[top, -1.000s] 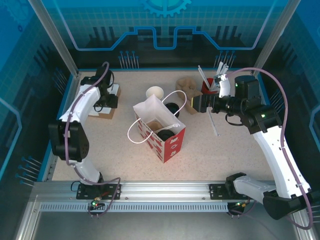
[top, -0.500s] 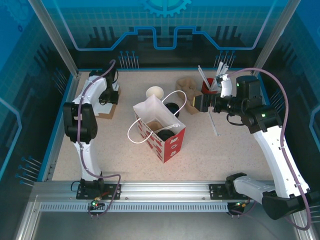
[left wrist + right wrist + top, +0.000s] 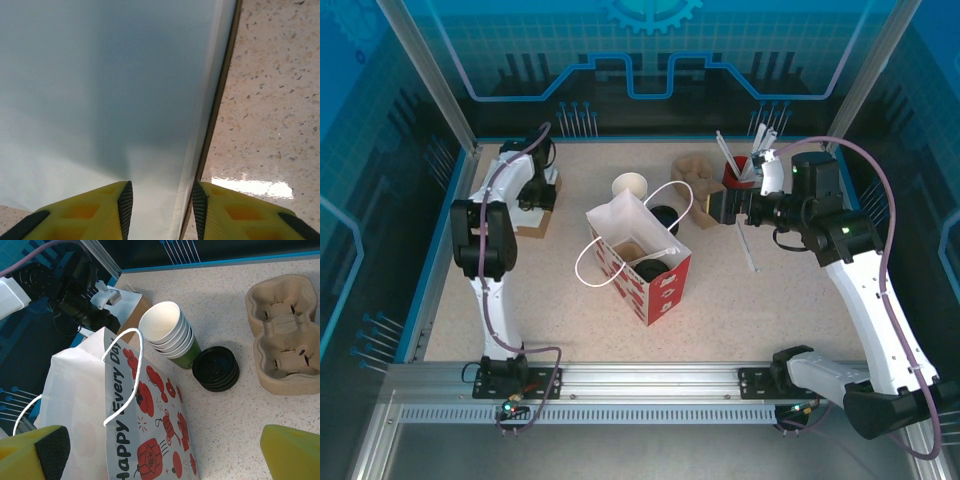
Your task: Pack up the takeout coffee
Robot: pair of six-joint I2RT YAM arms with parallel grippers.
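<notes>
Change: the left arm has come down to the white paper at the bench's 10 o'clock corner; the left claw has narrowed
Left claw: part open, astride the edge of a flat white paper stack; nothing gripped
Right claw: spread wide, empty; 2 o'clock of the bag
Coffee: black-lidded takeout coffee cup inside the red-and-white printed paper bag
Meaning: cup seems packed; paper probably next

Paper bag: white, printed with red lanterns and black lettering. Its cord handles are white.
Stacked cups: olive-green outside, white inside.
Stack of lids: black.
Cup carrier: plain brown pulp.
Table: beige with dark speckles.
Takeout coffee: black lid.
Straw cup: red, holding white straws.
Left gripper and right gripper: yellow fingers, black pads.
</notes>
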